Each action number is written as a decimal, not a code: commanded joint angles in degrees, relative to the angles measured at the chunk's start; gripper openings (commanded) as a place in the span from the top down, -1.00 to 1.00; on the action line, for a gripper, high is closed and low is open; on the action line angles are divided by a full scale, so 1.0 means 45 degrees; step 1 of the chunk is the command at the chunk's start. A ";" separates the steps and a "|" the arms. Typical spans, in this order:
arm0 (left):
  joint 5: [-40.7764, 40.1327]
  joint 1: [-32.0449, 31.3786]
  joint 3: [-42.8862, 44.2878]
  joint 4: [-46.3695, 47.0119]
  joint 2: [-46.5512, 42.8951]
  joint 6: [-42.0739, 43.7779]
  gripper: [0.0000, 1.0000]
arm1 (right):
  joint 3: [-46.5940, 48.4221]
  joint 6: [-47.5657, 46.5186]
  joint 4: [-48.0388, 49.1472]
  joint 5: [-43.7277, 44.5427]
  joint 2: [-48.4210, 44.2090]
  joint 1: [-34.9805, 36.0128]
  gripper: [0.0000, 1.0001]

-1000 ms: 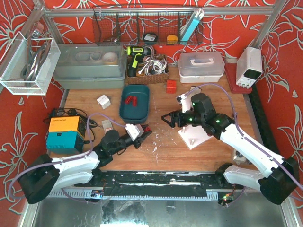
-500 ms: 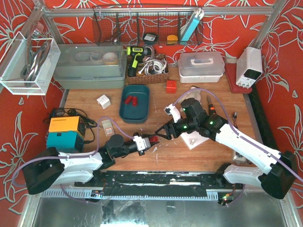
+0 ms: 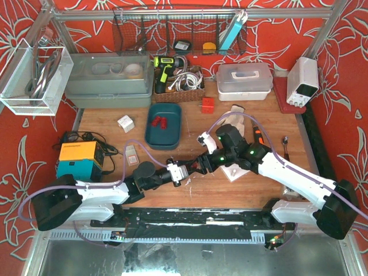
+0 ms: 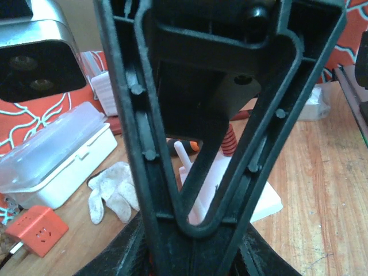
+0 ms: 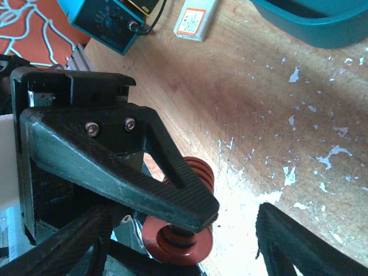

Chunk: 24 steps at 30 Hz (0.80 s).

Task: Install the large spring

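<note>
Spring: large spring (image 5: 178,244), red and thick-coiled, pinched in the left gripper (image 3: 186,171) well above the wooden table (image 3: 190,129), near mid-table and left of the white base (image 3: 234,172).
Left claw: closed down on the large spring; ridged black finger (image 5: 115,172) pressed across the coils in the right wrist view; fingers drawn into a narrow V in its own wrist view, with a sliver of red coil showing behind one of them.
Right claw: right gripper (image 3: 199,164) spread wide, holding nothing; fingertips (image 5: 290,247) on either side of the large spring, apart from it as far as can be told; nose to nose with the left gripper in the top view.
Base: flat on the table, partly under the right arm; thin white peg (image 4: 179,153) standing upright on it.
Spring and peg: apart, with the spring off the base's left edge.
Tray: teal tray (image 3: 164,144) behind the grippers, well apart from them; small red springs (image 3: 159,122) lying inside.
Clutter: white glove (image 4: 112,188) crumpled on the table beyond the base, beside an orange block (image 4: 34,229).
</note>
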 commanded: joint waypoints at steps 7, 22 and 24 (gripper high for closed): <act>-0.0779 -0.0244 0.0593 0.0789 0.0447 0.0235 1.00 | -0.0416 0.1331 0.0403 0.0958 0.0213 0.0542 -0.21; -0.1097 -0.0384 0.0563 0.0791 0.0452 0.0517 1.00 | -0.0697 0.2581 0.1209 0.1071 0.0118 0.0539 0.58; -0.1237 -0.0384 0.0482 0.0804 0.0417 0.0494 0.88 | -0.0728 0.2690 0.1314 0.1140 -0.0049 0.0548 0.72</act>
